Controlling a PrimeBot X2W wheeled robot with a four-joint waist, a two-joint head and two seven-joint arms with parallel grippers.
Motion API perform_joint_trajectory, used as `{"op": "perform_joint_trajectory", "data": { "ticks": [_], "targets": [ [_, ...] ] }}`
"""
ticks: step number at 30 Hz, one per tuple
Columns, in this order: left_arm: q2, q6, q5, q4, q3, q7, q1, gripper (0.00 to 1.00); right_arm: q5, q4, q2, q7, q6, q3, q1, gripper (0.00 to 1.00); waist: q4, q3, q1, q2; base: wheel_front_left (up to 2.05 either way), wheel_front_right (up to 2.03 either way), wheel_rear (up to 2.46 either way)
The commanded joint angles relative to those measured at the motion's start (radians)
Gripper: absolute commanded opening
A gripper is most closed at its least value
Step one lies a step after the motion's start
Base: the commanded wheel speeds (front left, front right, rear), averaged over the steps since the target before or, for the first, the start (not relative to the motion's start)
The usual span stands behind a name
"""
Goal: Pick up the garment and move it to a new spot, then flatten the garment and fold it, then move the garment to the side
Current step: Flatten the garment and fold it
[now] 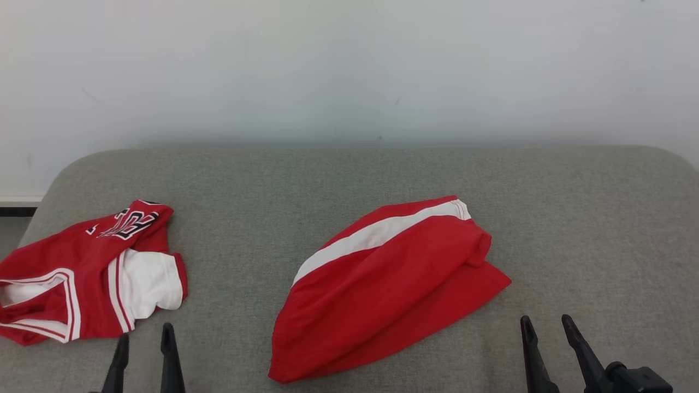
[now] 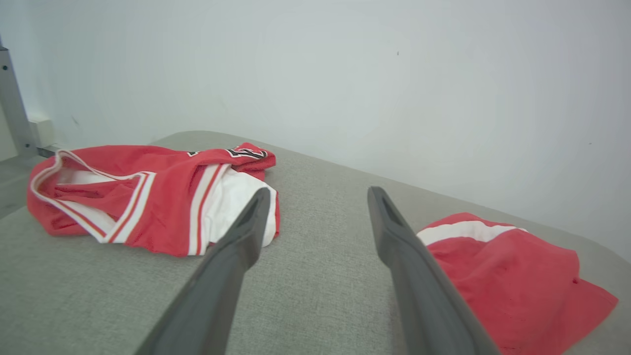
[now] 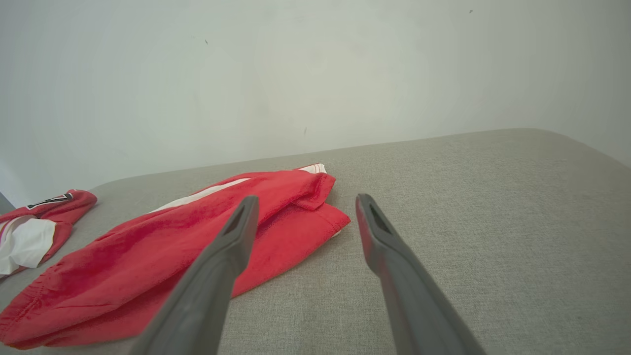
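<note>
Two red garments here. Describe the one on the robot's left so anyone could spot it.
On the grey padded surface before the white wall, look to the robot's left end. A crumpled jersey lies there. Unlike the red garment with one white band in the middle, it has black lettering, striped trim and a white patch.

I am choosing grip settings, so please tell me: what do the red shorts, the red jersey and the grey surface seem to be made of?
Red shorts: soft matte knit, perhaps cotton; fuzzy, rounded folds.
Red jersey: thin, probably synthetic mesh; tiny holes hard to confirm.
Grey surface: woven upholstery cloth, matte; visible weave.
</note>
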Motion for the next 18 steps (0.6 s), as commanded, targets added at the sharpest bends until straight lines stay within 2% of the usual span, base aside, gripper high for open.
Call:
{"op": "perform_joint_trajectory", "data": {
  "ticks": [1,6,12,18],
  "targets": [
    [-0.019,-0.010,0.050,-0.026,0.030,-0.003,0.015,1.00,0.005,0.000,-0.001,0.003,-0.002,-0.006,0.010,1.00,0.032,-0.015,0.0000,0.0000,0.00,0.00,0.00],
    [-0.074,-0.046,0.185,-0.075,0.123,-0.003,0.070,1.00,0.015,0.012,0.000,0.025,-0.002,-0.010,0.010,1.00,0.063,-0.028,0.0000,0.0000,0.00,0.00,0.00],
    [-0.100,-0.082,0.296,-0.056,0.171,-0.003,0.126,1.00,0.041,0.046,-0.001,0.055,-0.002,-0.008,0.014,1.00,0.074,-0.037,0.0000,0.0000,0.00,0.00,0.00],
    [-0.108,-0.110,0.332,-0.031,0.191,-0.003,0.143,1.00,0.044,0.075,-0.001,0.058,-0.002,-0.014,0.023,1.00,0.078,-0.039,0.0000,0.0000,0.00,0.00,0.00]
  ]
}}
